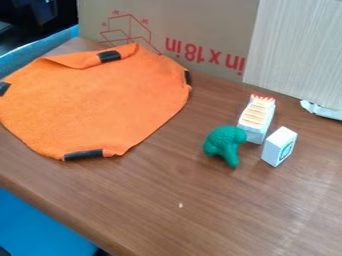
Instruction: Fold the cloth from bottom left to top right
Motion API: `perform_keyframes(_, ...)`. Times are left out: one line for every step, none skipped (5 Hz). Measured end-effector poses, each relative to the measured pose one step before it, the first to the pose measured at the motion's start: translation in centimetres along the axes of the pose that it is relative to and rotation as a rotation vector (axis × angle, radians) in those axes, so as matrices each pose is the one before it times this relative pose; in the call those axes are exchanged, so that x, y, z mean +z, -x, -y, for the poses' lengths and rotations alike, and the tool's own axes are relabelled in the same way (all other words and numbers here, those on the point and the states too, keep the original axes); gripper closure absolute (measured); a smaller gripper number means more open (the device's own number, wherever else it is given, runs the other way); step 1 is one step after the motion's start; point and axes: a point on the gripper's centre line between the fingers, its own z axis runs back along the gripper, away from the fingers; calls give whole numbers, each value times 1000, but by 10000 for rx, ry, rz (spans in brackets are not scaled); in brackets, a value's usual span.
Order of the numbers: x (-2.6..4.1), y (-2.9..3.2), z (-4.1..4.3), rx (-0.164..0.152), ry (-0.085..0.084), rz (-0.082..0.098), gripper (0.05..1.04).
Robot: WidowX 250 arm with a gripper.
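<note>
We look down at a slant from above the wooden table [240, 215], facing across it toward the cardboard box [200, 25] behind. We sit close enough that the left border clips the orange cloth [93, 105].

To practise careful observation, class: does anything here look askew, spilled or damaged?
The orange cloth lies with its top edge partly turned over, making its outline uneven. Behind it, the red print on the cardboard is upside down. A tiny pale speck lies on the table.
</note>
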Motion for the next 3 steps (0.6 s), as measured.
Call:
perform_keyframes(-1163,49,256,9,278,-200,83)
perform_keyframes(-736,169,117,171,319,-139,83)
perform_keyframes(-1141,1505,-2122,1239,120,-240,83)
